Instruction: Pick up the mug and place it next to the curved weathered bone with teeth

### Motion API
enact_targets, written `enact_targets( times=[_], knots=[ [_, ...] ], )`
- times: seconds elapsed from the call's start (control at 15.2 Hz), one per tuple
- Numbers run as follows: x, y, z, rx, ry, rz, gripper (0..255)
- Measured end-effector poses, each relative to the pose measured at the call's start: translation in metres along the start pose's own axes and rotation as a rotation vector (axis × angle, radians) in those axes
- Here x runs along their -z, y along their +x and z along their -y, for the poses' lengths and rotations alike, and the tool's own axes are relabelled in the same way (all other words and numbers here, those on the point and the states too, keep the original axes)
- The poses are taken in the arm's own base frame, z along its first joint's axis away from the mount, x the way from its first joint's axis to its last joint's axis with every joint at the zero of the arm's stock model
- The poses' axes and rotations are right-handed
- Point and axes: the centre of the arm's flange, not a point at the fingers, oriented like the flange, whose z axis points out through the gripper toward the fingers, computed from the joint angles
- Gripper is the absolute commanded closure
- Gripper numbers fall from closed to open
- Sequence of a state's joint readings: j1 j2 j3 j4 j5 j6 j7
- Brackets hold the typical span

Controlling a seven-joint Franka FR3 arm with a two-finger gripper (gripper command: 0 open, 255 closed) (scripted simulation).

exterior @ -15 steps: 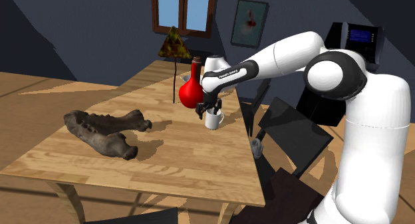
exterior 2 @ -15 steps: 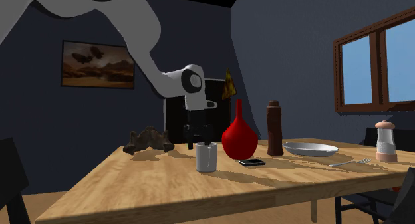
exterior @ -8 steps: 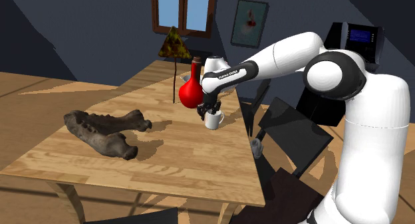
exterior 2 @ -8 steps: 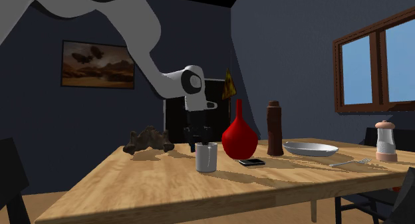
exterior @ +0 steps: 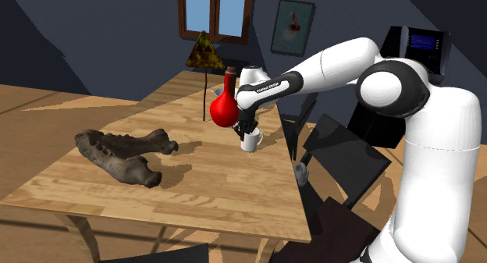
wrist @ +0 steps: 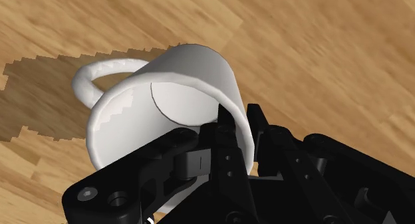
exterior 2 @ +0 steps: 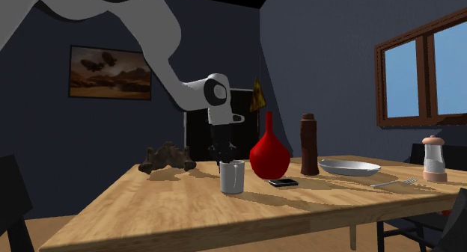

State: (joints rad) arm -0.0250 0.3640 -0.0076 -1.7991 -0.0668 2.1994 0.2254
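Since half a second ago my gripper (exterior 2: 223, 156) has come down onto the mug (exterior: 251, 142) and its fingers (wrist: 226, 123) have drawn together. They are now almost closed and pinch the mug's wall at the rim. One finger is inside the cup and one outside, on the side roughly opposite the handle.

Position: the mug stands upright on the table (exterior: 218, 187), just beside the red vase (exterior: 222, 109), on the vase's side toward my stand. It has not left the table. The bone (exterior: 117, 154) lies well apart from the vase, on the same table top.

Handling, as I judge it:
- The mug is rigid and looks empty, so it should be light.
- Its white surface looks smooth, so it may slip between the pads.
- A pinch on one wall is off-centre, so the mug may tip about the fingers when lifted. Lift slowly and straight up, clear of the vase.
- It may chip, so set it down gently beside the bone.
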Motion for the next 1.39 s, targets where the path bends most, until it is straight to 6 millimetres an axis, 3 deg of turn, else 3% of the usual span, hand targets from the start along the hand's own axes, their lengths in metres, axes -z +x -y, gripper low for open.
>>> enact_targets(
  times=[0.33,1.39],
  knots=[
    [0.015,0.000,0.000,0.000,0.000,0.000,255],
    [0.100,0.004,-0.005,0.000,0.000,0.000,255]
  ],
)
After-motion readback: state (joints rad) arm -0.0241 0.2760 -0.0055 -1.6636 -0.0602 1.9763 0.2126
